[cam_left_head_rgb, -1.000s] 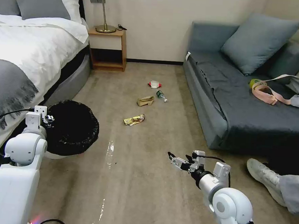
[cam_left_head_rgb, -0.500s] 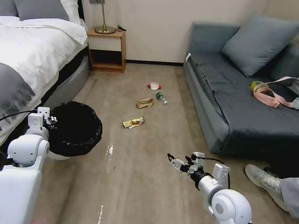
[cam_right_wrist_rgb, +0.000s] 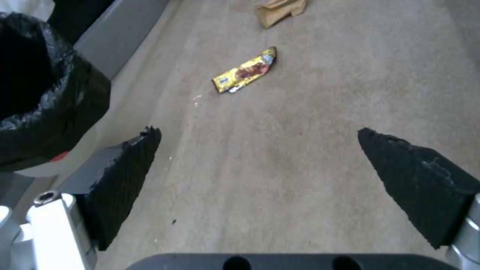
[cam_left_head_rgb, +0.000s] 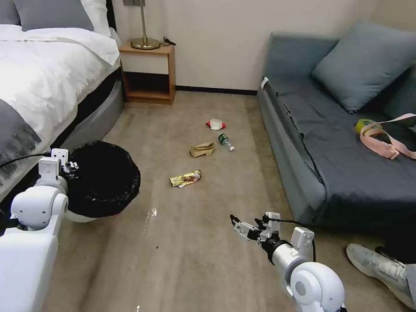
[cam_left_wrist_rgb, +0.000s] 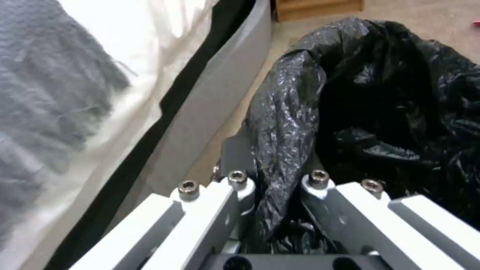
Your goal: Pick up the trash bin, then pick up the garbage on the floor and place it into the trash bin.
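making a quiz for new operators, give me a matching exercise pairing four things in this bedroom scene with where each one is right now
Things:
1. trash bin
2. yellow-gold snack wrapper
3. tape roll with pink strap
4. lamp

Places:
A. on the wooden nightstand
B. on the grey sofa
C. rim gripped by the left gripper, beside the bed
D. flat on the floor, ahead of the open right gripper

Pairs: 1-C, 2-D, 3-B, 4-A
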You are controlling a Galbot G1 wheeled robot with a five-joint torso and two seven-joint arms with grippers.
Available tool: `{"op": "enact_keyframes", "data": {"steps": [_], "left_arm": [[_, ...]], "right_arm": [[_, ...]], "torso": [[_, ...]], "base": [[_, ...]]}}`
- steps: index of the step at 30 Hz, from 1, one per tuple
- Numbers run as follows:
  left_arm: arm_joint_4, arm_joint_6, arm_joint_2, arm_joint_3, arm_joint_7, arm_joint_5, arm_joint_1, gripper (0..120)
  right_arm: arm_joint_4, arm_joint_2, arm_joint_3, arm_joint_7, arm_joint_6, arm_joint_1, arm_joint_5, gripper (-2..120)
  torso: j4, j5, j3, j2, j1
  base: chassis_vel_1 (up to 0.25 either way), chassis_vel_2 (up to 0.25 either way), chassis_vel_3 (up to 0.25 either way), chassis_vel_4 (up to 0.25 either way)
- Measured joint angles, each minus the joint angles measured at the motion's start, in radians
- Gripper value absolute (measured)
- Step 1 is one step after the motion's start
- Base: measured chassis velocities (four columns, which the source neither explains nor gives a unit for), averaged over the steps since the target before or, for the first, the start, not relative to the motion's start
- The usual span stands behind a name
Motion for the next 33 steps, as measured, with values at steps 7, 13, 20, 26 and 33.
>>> {"op": "enact_keyframes", "data": {"steps": [7,13,20,26,33], "left_arm": [[-0.002,-0.001,-0.003,0.001,-0.001,-0.005,0.002,5],[-0.008,-0.001,-0.004,0.003,-0.002,-0.006,0.000,5],[-0.008,0.000,0.000,0.001,-0.002,-0.008,-0.001,5],[-0.004,0.000,0.001,0.001,-0.002,-0.008,-0.001,5],[-0.004,0.000,0.002,-0.003,-0.002,-0.009,-0.001,5]], "right_arm": [[-0.002,0.000,-0.003,0.000,-0.003,0.000,0.000,100],[-0.002,0.001,-0.008,0.001,-0.005,-0.002,-0.001,100],[0.002,-0.003,-0.012,0.001,-0.006,-0.010,-0.005,100],[0.002,-0.003,-0.016,0.001,-0.006,-0.012,-0.010,100],[-0.002,-0.003,-0.031,0.001,-0.006,-0.013,-0.021,100]], "torso": [[0.0000,0.0000,0.000,0.000,0.000],[-0.0001,0.0000,0.000,0.000,0.000],[0.0000,0.0000,0.000,0.000,0.000],[-0.0001,0.0000,0.000,0.000,0.000],[0.0001,0.0000,0.000,0.000,0.000]], "base": [[-0.110,0.107,0.111,-0.096],[-0.105,0.116,0.121,-0.130],[-0.122,0.112,0.120,-0.119],[-0.135,0.120,0.134,-0.137],[-0.132,0.145,0.119,-0.136]]}}
